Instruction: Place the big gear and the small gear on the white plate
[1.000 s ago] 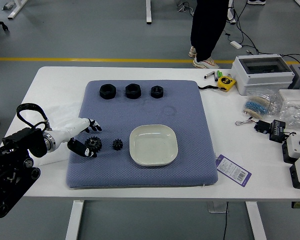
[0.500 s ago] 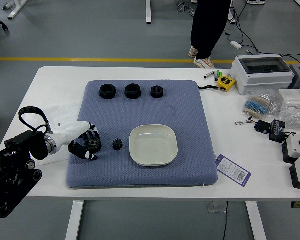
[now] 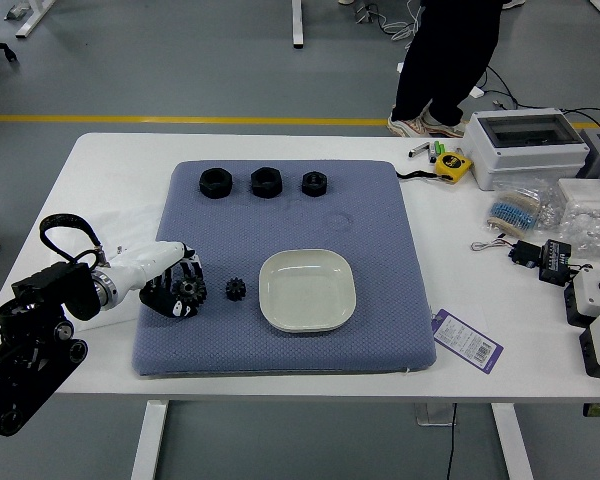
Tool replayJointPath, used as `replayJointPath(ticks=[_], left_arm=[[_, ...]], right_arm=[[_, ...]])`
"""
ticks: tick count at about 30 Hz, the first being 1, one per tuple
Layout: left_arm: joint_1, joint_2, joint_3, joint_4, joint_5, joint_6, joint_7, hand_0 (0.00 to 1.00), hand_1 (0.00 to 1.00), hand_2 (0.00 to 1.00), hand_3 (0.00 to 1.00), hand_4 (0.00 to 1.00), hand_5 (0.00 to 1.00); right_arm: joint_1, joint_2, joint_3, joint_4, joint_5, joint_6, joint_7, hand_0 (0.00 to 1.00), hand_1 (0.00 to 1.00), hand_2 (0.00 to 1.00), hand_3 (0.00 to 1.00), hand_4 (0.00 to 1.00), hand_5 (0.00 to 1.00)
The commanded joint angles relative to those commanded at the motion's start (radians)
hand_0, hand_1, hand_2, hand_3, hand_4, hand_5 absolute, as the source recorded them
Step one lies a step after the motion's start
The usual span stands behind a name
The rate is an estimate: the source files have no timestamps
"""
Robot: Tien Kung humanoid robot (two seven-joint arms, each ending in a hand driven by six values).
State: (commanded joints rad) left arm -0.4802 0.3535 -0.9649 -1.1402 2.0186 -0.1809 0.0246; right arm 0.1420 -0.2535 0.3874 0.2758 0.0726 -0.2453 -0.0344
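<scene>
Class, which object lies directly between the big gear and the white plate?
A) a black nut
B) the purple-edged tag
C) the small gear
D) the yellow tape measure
C: the small gear sits on the blue mat, right of the big gear and left of the white plate.

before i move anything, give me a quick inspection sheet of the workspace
surface: white table, blue pad on it
big gear: in left hand's grasp; lifted or not, cannot tell
small gear: on pad, between left hand and plate
plate: on pad, neither gear on it
clutter: three black nuts at pad's far side; tape measure, tag, white box toward the right
left hand: fingers closed around big gear
right hand: nothing seen
cables: thin one on table's right, others on floor
surroundings: person's legs beyond far edge, hands not in view
</scene>
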Motion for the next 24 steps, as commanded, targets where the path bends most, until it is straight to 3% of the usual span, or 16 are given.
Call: replayJointPath(ticks=[2,14,24], left_arm=[[0.002,0.000,-0.004,-0.003,-0.005,-0.003,0.002,0.266,0.257,0.348,0.437,0.683,0.002],[0.010,0.007,-0.056,-0.044,-0.093,-0.023,0.031,0.264,0.253,0.349,0.447,0.700,0.002],[-0.002,-0.013,-0.044,-0.133,-0.129,-0.019,0.050,0.264,0.248,0.344,0.442,0.704,0.002]], right_arm=[[-0.001,0.000,0.000,0.000,-0.001,0.000,0.000,0.648,0.648,0.732,0.581,0.841,0.679],[-0.004,0.001,0.002,0.000,-0.003,0.001,-0.001,0.648,0.648,0.732,0.581,0.841,0.679],[0.001,-0.001,-0.002,0.000,0.003,0.002,0.000,0.648,0.647,0.732,0.582,0.841,0.679]])
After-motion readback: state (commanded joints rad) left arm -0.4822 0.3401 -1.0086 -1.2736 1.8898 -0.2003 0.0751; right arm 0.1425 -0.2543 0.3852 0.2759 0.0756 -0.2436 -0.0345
